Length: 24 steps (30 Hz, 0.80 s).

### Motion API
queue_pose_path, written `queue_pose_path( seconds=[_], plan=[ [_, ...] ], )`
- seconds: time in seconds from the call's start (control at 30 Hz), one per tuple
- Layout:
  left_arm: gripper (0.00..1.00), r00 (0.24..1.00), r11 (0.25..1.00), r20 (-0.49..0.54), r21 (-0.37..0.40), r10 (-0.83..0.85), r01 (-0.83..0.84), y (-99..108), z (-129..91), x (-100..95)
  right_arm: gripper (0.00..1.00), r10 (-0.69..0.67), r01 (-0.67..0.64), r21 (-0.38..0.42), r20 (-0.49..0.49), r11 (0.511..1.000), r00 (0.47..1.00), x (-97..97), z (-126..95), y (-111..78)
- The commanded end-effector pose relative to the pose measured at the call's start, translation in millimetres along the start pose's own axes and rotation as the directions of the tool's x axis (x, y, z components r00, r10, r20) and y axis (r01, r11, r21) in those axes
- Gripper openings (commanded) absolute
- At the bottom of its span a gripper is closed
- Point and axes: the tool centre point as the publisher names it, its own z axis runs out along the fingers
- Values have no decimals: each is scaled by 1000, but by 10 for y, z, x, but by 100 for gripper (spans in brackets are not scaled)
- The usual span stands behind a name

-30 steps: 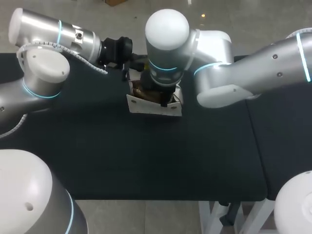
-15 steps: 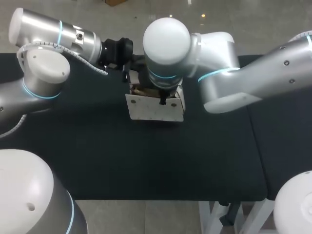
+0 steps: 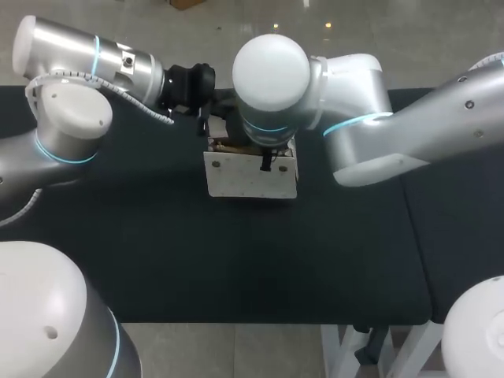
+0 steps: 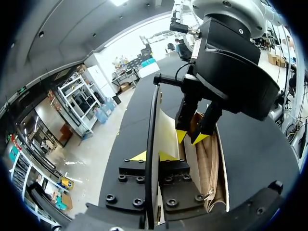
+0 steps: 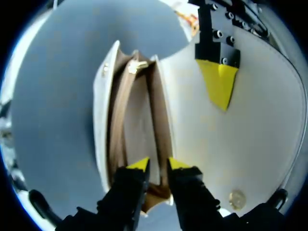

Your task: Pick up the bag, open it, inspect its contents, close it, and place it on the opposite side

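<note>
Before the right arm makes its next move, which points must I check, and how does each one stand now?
1. The bag rests on the table: ok.
2. The flap is open: ok.
3. The left gripper is shut on the flap's edge: ok.
4. The right gripper is inside the bag's mouth: ok.
5. Contents in view: cannot tell, only the lining shows.

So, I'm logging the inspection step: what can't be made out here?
- Contents of the bag: head view, the right arm covers the mouth; right wrist view, pockets show only lining.
- Tips of the left gripper: head view, behind the right arm.
- The right gripper: head view, under its own wrist.
</note>
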Motion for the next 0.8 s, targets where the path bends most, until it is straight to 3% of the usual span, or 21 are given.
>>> queue_pose_path(
  seconds=[0.03, 0.57, 0.8],
  plan=[
    [0, 1000, 1000, 3, 7, 3, -3, -25, -16, 14, 25, -15, 15, 15, -26, 1000, 1000, 0, 103, 63],
    [0, 1000, 999, -15, 25, 20, -20, -75, 26, 54, 25, -37, 39, 53, -45, 998, 998, -24, 311, 174],
    [0, 1000, 1000, -20, 26, 18, -17, -60, 31, 50, 33, -31, 33, 37, -57, 999, 998, 40, 379, 177]
  ],
)
